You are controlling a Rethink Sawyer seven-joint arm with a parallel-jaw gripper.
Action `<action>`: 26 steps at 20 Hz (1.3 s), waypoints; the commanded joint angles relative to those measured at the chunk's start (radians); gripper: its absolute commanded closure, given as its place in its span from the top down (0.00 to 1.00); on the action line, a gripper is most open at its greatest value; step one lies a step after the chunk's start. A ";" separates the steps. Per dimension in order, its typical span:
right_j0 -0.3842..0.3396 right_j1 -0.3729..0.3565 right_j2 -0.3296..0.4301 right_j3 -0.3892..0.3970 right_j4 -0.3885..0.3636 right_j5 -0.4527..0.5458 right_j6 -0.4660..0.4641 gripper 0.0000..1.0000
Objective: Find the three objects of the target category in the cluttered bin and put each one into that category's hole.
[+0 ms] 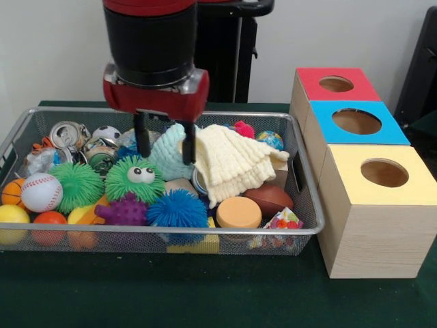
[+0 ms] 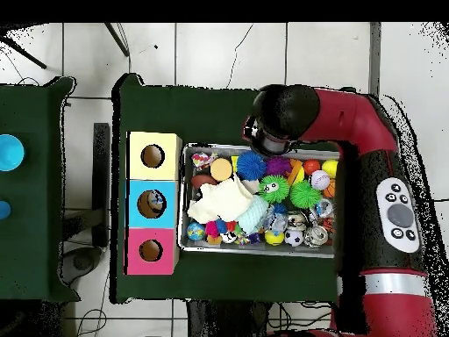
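My gripper hangs open over the front edge of the wire bin. Its two black fingers stand in front of a teal cloth, tips well above the cloth's level. A cream knitted cloth lies against the teal one on the right. In the overhead view the arm's black head hides the fingers; the teal cloth and cream cloth show in the bin. Three boxes with round holes stand beside the bin: red, blue, yellow.
The bin is packed: a green fuzzy toy with eyes, blue spiky ball, purple spiky ball, green spiky ball, baseball, crushed cans, orange disc, brown football.
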 commanded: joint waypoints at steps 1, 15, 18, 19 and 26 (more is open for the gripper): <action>-0.075 -0.073 0.047 0.170 -0.057 0.027 -0.365 1.00; -0.126 -0.224 0.002 0.428 -0.068 -0.044 -0.197 1.00; -0.116 -0.215 0.002 0.421 -0.077 -0.051 -0.171 1.00; -0.110 -0.213 0.000 0.418 -0.080 -0.052 -0.162 1.00; -0.104 -0.176 0.011 0.399 -0.094 -0.098 -0.139 1.00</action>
